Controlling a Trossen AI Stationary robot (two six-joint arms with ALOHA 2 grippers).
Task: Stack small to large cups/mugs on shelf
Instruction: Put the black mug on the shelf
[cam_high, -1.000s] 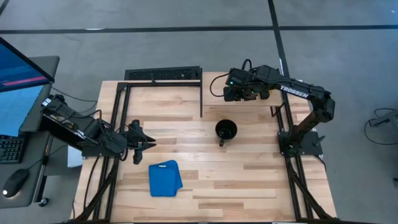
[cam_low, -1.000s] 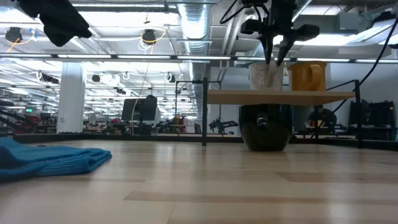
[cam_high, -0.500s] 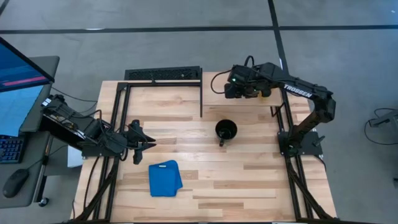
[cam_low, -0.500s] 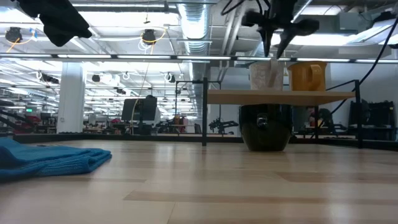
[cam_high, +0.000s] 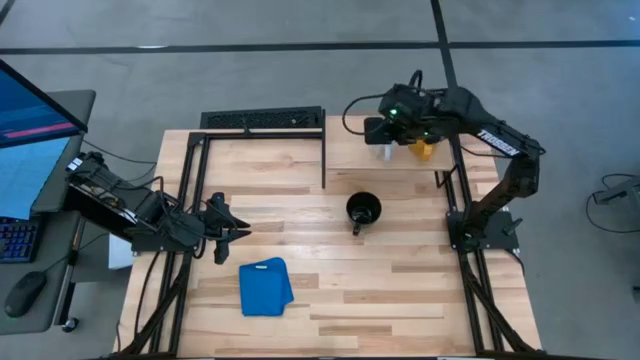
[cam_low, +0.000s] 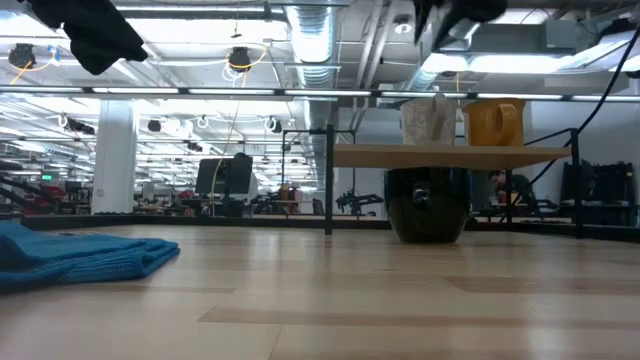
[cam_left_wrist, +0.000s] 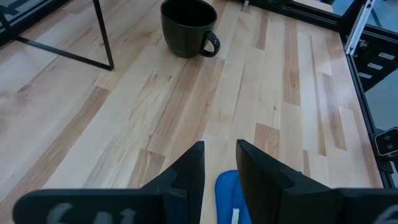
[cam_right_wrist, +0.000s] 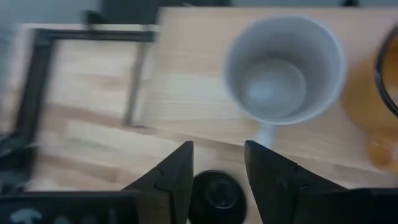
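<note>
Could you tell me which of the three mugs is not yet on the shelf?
The black mug: it stands on the tabletop, while the yellow and white mugs sit on the shelf.

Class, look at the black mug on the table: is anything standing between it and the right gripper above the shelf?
Nothing visible blocks it. The black mug stands alone on bare tabletop, in front of the shelf. The right gripper hovers above the white mug, jaws slightly apart and empty.

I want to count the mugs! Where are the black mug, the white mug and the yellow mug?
black mug (cam_high: 364, 209), high view, on its rim.
white mug (cam_right_wrist: 283, 68), right wrist view, inside its bowl.
yellow mug (cam_low: 492, 122), low view, on its side.
</note>
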